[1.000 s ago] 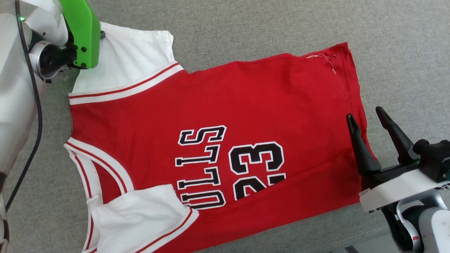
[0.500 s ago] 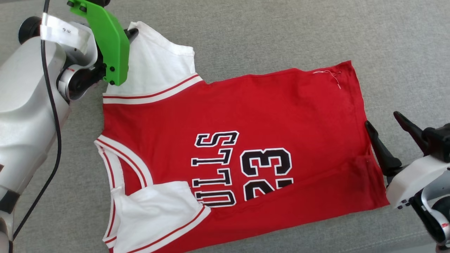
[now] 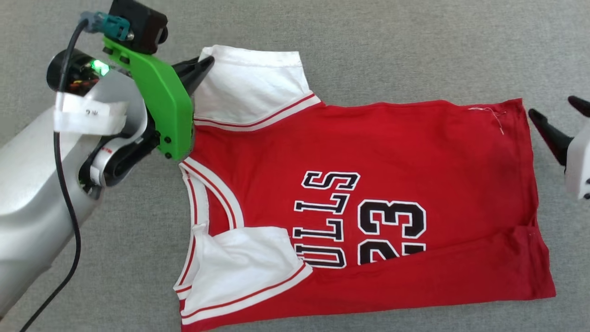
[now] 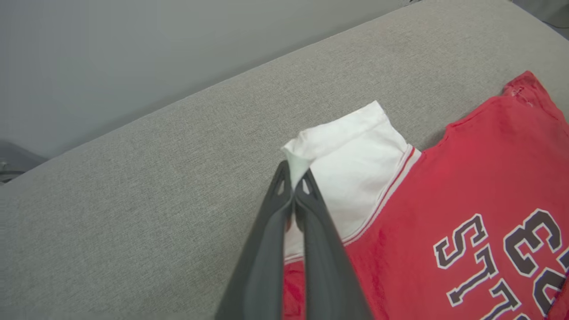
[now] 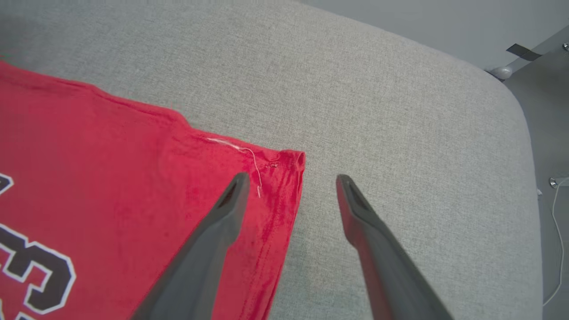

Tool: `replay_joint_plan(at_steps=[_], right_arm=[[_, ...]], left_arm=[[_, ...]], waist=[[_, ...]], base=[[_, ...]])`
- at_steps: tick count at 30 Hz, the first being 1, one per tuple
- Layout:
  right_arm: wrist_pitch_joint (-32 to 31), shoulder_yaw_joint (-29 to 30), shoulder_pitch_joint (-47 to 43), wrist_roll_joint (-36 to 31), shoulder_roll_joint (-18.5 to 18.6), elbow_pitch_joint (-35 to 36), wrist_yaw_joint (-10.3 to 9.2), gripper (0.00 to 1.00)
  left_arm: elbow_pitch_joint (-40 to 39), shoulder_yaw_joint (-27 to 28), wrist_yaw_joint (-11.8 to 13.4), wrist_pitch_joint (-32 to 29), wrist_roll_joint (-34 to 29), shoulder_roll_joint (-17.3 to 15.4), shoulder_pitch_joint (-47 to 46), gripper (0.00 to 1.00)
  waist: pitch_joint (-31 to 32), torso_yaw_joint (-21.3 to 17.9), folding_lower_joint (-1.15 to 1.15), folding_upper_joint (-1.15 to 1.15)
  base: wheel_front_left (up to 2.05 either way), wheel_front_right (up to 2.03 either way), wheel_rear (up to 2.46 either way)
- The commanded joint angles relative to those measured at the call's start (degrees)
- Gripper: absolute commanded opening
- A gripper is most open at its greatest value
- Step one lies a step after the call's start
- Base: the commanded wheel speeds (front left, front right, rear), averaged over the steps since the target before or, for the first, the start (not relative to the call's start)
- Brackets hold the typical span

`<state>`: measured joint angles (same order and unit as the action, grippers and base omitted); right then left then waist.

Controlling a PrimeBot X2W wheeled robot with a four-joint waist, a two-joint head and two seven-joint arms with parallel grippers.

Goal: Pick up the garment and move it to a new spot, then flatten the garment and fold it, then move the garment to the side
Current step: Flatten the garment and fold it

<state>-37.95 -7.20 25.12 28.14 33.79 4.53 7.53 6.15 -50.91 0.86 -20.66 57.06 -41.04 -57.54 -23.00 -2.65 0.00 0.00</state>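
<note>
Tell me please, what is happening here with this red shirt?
The robot is handling a small red basketball jersey lying flat on a grey fabric surface. Its left gripper is shut on the corner of the far white sleeve. Its right gripper is open beside the hem corner, holding nothing.

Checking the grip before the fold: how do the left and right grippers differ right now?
The left gripper is shut, pinching the corner of the garment's white sleeve; the right gripper is open and holds nothing. The left gripper is at the sleeve end, the right gripper by the hem corner, its fingers either side of the hem edge in its wrist view. Both have long dark fingers and sit at the garment's far edge.
</note>
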Motion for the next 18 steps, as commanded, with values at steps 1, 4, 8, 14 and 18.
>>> replay_joint_plan(at_steps=[1, 4, 8, 14, 18], right_arm=[[-1.1, -0.3, 2.0, 0.8, 0.5, -1.3, -0.04, 1.00], [-3.6, -1.7, 5.1, 0.9, 1.7, -4.4, -0.04, 1.00], [-5.7, -3.3, 8.1, 0.9, 2.2, -9.2, -0.04, 1.00], [-5.5, -6.6, 10.0, 1.6, 2.2, -15.2, -0.04, 1.00], [-4.9, -8.8, 9.9, 2.0, 2.3, -17.2, -0.04, 1.00]], left_arm=[[-2.0, 0.1, 0.9, 0.4, 0.0, -0.7, 2.0, 0.00], [-6.4, 0.0, 2.3, 1.1, -0.7, -1.8, 3.3, 0.00], [-9.8, -0.2, 3.2, 1.7, -1.8, -2.2, 3.7, 0.00], [-12.0, -0.6, 3.5, 2.5, -2.6, -1.6, 3.9, 0.00], [-12.2, -0.7, 3.3, 2.7, -2.6, -1.9, 4.1, 0.00]], waist=[[-2.1, 2.0, 0.00, 0.00], [-3.5, 3.1, 0.00, 0.00], [-4.9, 4.2, 0.00, 0.00], [-6.0, 5.5, 0.00, 0.00], [-6.1, 5.7, 0.00, 0.00]], base=[[0.00, 0.00, 0.00], [0.00, 0.00, 0.00], [0.00, 0.00, 0.00], [0.00, 0.00, 0.00], [0.00, 0.00, 0.00]])
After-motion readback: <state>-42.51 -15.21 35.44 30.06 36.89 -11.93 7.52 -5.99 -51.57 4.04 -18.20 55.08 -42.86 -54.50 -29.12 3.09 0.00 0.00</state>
